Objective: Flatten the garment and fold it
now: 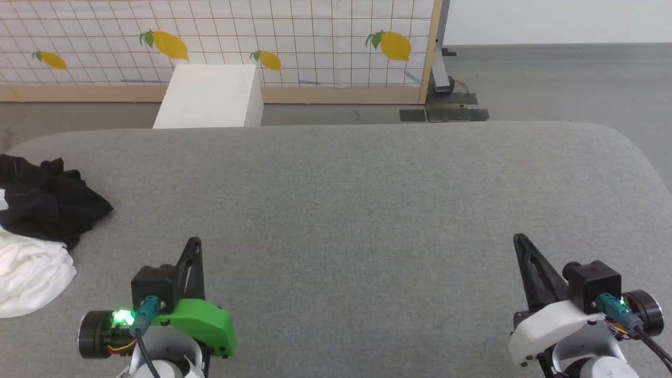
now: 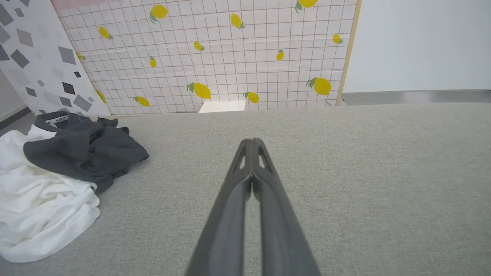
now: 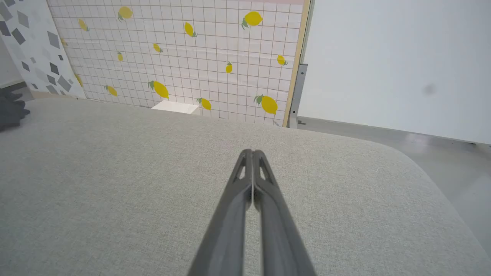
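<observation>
Black-and-white shirt (image 1: 37,231) (image 2: 57,180) lies bunched in a heap at the left edge of the grey padded table (image 1: 367,199), its black part farther and its white part nearer, with no clear long axis. It sits to the left of the left gripper (image 1: 195,244) (image 2: 252,143) and slightly ahead, with bare padding between them. The right gripper (image 1: 520,239) (image 3: 252,153) is well apart from it across the table, so the left arm looks better placed to reach. Both pairs of fingers are pressed together, holding nothing. A white box (image 1: 210,97) stands beyond the far edge.
</observation>
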